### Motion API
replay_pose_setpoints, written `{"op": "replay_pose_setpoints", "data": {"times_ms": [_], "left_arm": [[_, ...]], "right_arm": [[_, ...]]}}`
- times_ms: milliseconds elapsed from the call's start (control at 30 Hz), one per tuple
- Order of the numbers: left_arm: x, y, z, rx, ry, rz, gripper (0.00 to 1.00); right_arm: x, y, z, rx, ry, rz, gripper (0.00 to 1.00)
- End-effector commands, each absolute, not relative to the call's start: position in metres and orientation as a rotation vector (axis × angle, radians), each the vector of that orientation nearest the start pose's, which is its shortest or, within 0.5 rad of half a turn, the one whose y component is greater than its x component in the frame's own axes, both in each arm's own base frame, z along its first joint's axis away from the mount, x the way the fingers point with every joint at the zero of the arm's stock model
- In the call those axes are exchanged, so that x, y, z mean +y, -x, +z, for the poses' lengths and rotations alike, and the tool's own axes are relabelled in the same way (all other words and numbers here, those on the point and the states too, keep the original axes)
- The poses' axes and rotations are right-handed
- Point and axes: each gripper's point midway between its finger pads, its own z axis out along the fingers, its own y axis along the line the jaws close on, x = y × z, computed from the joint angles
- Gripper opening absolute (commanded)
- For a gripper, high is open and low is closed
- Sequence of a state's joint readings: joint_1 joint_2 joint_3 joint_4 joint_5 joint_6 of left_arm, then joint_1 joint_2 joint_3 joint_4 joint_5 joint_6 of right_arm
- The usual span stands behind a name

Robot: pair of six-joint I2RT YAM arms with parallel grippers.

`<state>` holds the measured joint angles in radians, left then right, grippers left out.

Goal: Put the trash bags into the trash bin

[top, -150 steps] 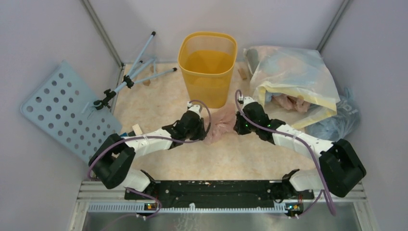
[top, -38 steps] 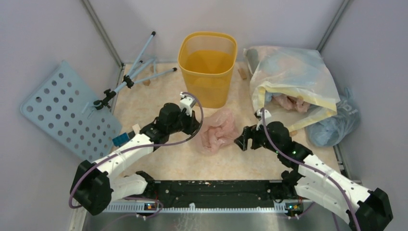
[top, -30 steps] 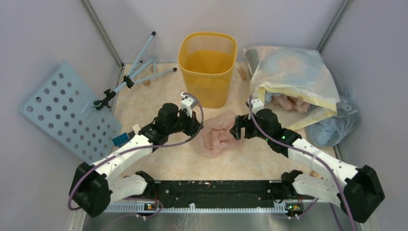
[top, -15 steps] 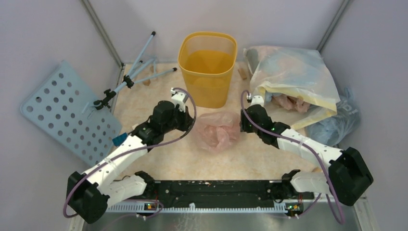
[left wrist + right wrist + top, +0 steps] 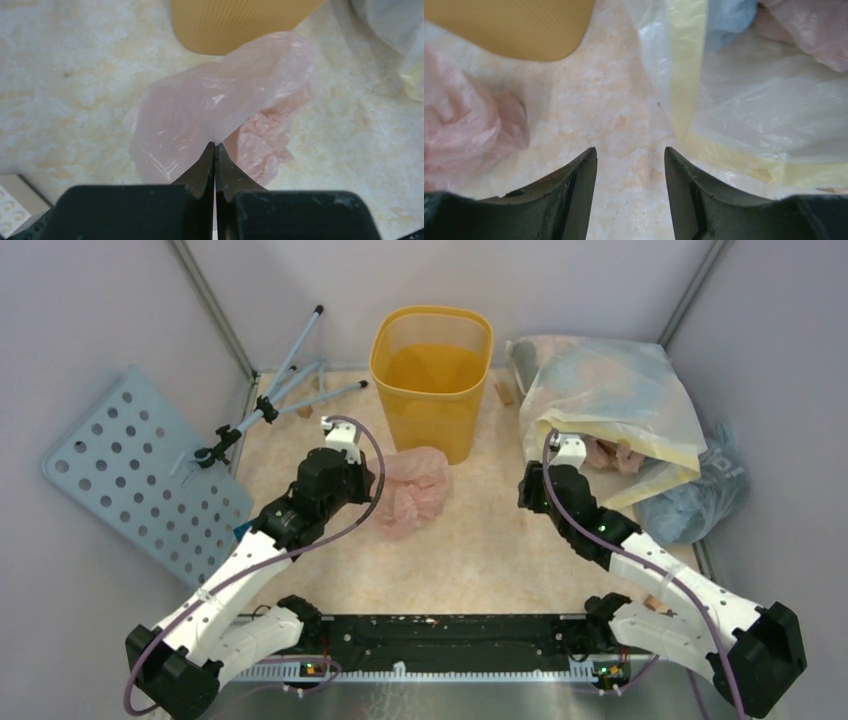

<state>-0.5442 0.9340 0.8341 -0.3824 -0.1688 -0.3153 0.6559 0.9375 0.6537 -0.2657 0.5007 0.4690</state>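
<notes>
– Pink bag (image 5: 410, 490): report position.
– I see it crumpled on the table (image 5: 480, 550), left of centre and just near-left of the bin (image 5: 430, 425). It is outside the bin. In the left wrist view its far end lies just beside the bin's base. I cannot tell whether they touch.
– Left gripper (image 5: 215, 150): finger state?
– Fingers pressed together, no gap between them. In the left wrist view I read the tips as pinching the near edge of the bag's film.
– Right gripper (image 5: 630, 152): finger state?
– Fingers spread, bare table between them, nothing held. It sits right of centre, well apart from the bag, near the mouth of the sack (image 5: 610, 390). Its wrist view shows the bag at the left edge, the bin's base at far left and the sack's yellow-banded film at far right.
– Bin condition?
– Upright at the far middle of the table, mouth facing up.
– Other items?
– I note a grey-blue bag (image 5: 700, 495) right of the sack. A perforated board (image 5: 130, 475) and a tripod (image 5: 266, 406) lie at far left.
</notes>
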Motion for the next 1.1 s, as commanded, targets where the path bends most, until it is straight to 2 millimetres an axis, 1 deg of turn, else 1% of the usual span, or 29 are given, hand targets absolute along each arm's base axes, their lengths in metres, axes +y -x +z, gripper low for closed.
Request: {"op": "replay_pose_setpoints", "data": {"times_ms": [0, 33, 100, 133, 167, 200, 233, 267, 300, 333, 400, 533, 600, 633, 700, 767, 800, 833, 933, 967, 1000, 1067], "left_arm": [[-0.181, -0.264, 0.246, 1.903, -0.269, -0.604, 0.00], [-0.188, -0.260, 0.249, 1.883, -0.293, -0.654, 0.00], [-0.197, -0.255, 0.252, 1.874, -0.316, -0.720, 0.00], [-0.201, -0.253, 0.251, 1.878, -0.325, -0.746, 0.00], [-0.205, -0.251, 0.250, 1.884, -0.339, -0.775, 0.00], [-0.210, -0.248, 0.249, 1.888, -0.352, -0.808, 0.00], [-0.215, -0.246, 0.248, 1.893, -0.368, -0.840, 0.00], [-0.219, -0.243, 0.248, 1.896, -0.384, -0.871, 0.00], [-0.223, -0.240, 0.246, 1.900, -0.397, -0.900, 0.00], [-0.225, -0.239, 0.245, 1.903, -0.403, -0.919, 0.00], [-0.228, -0.237, 0.244, 1.901, -0.406, -0.943, 0.00], [-0.230, -0.236, 0.244, 1.893, -0.414, -0.956, 0.00], [-0.229, -0.237, 0.242, 1.898, -0.411, -0.944, 0.00], [-0.228, -0.237, 0.241, 1.901, -0.410, -0.938, 0.00], [-0.227, -0.238, 0.242, 1.904, -0.410, -0.931, 0.00], [-0.226, -0.239, 0.242, 1.909, -0.409, -0.917, 0.00], [-0.224, -0.241, 0.242, 1.915, -0.397, -0.901, 0.00], [-0.219, -0.244, 0.240, 1.925, -0.373, -0.869, 0.00], [-0.200, -0.257, 0.231, 1.962, -0.282, -0.727, 0.00], [-0.192, -0.260, 0.226, 1.979, -0.244, -0.681, 0.00], [-0.185, -0.264, 0.222, 1.994, -0.202, -0.635, 0.00], [-0.170, -0.269, 0.215, 2.008, -0.125, -0.555, 0.00]], "right_arm": [[0.191, -0.264, 0.174, 2.014, 0.178, 0.537, 0.62], [0.206, -0.260, 0.176, 2.008, 0.213, 0.625, 0.68], [0.229, -0.253, 0.178, 2.014, 0.244, 0.745, 0.84], [0.240, -0.250, 0.180, 2.012, 0.253, 0.768, 0.88], [0.250, -0.246, 0.178, 2.014, 0.265, 0.759, 0.89], [0.261, -0.244, 0.181, 1.996, 0.283, 0.757, 0.90], [0.272, -0.242, 0.179, 1.996, 0.303, 0.747, 0.90], [0.282, -0.239, 0.181, 1.991, 0.320, 0.752, 0.90], [0.291, -0.237, 0.176, 2.009, 0.328, 0.745, 0.89], [0.297, -0.237, 0.174, 2.016, 0.331, 0.739, 0.86], [0.308, -0.236, 0.171, 2.024, 0.332, 0.726, 0.84], [0.327, -0.236, 0.168, 2.022, 0.355, 0.734, 0.88], [0.332, -0.240, 0.164, 2.033, 0.363, 0.711, 0.89], [0.333, -0.244, 0.160, 2.045, 0.364, 0.679, 0.89], [0.327, -0.255, 0.150, 2.072, 0.332, 0.566, 0.89], [0.310, -0.266, 0.138, 2.104, 0.261, 0.416, 0.86], [0.301, -0.271, 0.135, 2.109, 0.225, 0.355, 0.83], [0.292, -0.274, 0.133, 2.111, 0.195, 0.298, 0.78], [0.265, -0.278, 0.133, 2.105, 0.119, 0.189, 0.54], [0.256, -0.277, 0.132, 2.105, 0.099, 0.173, 0.47], [0.247, -0.277, 0.136, 2.098, 0.075, 0.173, 0.37], [0.227, -0.276, 0.132, 2.108, 0.030, 0.173, 0.20]]}}
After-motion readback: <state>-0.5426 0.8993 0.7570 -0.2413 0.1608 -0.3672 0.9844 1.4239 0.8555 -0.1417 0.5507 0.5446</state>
